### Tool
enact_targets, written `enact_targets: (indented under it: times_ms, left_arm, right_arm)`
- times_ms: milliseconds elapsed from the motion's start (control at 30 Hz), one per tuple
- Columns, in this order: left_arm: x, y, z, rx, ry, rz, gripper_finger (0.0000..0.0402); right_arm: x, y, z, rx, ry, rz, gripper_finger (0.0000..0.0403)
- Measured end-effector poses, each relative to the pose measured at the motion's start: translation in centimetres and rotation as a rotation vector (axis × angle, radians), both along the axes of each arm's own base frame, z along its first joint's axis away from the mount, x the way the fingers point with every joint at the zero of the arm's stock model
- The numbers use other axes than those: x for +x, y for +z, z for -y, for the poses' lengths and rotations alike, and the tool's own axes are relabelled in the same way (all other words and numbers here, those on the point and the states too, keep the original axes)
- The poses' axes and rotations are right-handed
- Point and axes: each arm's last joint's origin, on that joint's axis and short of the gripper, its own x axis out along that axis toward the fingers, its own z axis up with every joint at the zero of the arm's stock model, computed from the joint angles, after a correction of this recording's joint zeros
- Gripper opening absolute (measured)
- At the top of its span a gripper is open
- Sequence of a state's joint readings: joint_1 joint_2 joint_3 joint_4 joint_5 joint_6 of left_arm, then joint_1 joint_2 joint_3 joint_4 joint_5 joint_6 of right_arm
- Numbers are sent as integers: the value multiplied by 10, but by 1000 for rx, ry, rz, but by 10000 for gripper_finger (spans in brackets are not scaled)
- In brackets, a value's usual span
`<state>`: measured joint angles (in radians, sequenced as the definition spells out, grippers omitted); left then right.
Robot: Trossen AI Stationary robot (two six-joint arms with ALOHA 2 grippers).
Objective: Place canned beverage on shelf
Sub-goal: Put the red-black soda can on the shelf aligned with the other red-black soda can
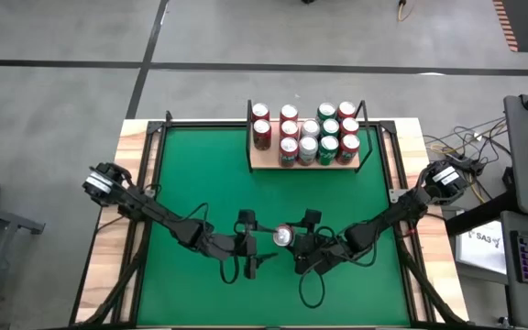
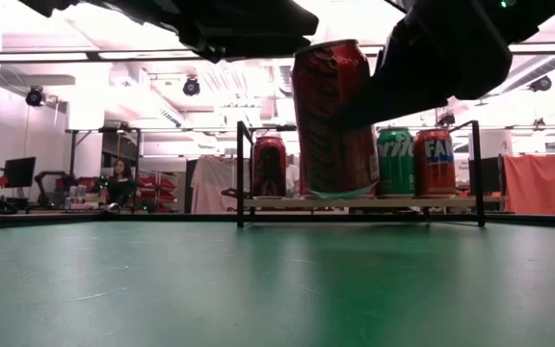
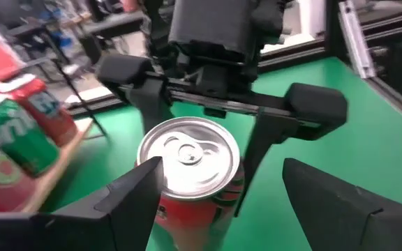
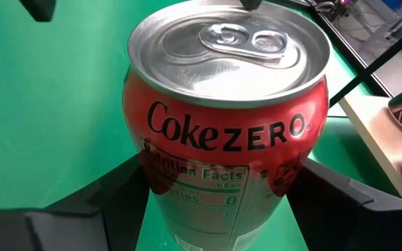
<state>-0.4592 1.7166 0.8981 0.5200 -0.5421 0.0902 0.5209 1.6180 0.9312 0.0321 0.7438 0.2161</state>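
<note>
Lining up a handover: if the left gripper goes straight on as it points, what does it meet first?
Most likely the red can, held off the table by the right gripper, close ahead of the left gripper, whose jaws stand open. Depth is uncertain.

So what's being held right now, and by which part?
The right tool holds the red Coke Zero can by its lower body, upright and off the table. The left tool is open beside it, its fingers apart from the can.

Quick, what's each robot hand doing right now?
Left hand: open, holding nothing.
Right hand: closed on the red cylindrical Coke Zero metal can.
</note>
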Motion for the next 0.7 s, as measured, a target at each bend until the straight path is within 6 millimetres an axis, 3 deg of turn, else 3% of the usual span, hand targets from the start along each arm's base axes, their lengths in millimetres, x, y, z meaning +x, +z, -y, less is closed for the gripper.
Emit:
enact_targets:
  times_ms: [300,467,700]
  left_arm:
    - [-22,-19,1,-19,46,220,278]
    - [-26,-32,-3,-54,58,198,278]
    - [-25,-35,-3,-57,57,194,278]
  right_arm:
    - [2,-6,-1,-6,-18,7,275]
    - [6,-17,-3,-1,-36,45,275]
    - [8,-33,-2,-7,-88,94,275]
